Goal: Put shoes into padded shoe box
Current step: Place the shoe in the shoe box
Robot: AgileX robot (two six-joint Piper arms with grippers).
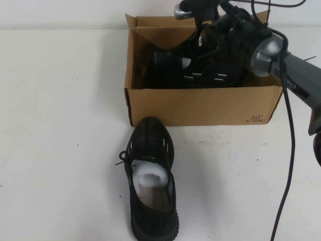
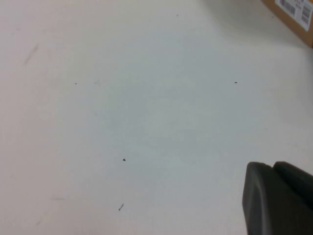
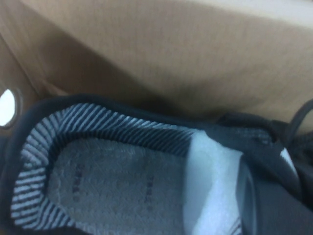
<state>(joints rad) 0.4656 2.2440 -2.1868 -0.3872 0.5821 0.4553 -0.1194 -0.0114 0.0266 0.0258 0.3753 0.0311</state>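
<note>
One black knit shoe (image 1: 198, 70) lies tilted inside the brown cardboard shoe box (image 1: 200, 104) at the back of the table. My right gripper (image 1: 208, 50) reaches down into the box and is shut on this shoe's collar. In the right wrist view one finger (image 3: 252, 196) sits inside the shoe (image 3: 107, 166), against the white stuffing (image 3: 210, 166). The other shoe (image 1: 150, 181) stands on the table just in front of the box, toe towards it, white stuffing showing. My left gripper (image 2: 276, 198) is out of the high view. It hangs shut and empty over bare table.
The box wall (image 3: 171, 58) is close beside the held shoe, with a round hole (image 3: 6, 107) in the end wall. A box corner with a barcode label (image 2: 296, 14) shows in the left wrist view. The right arm's cable (image 1: 290, 150) hangs down at the right.
</note>
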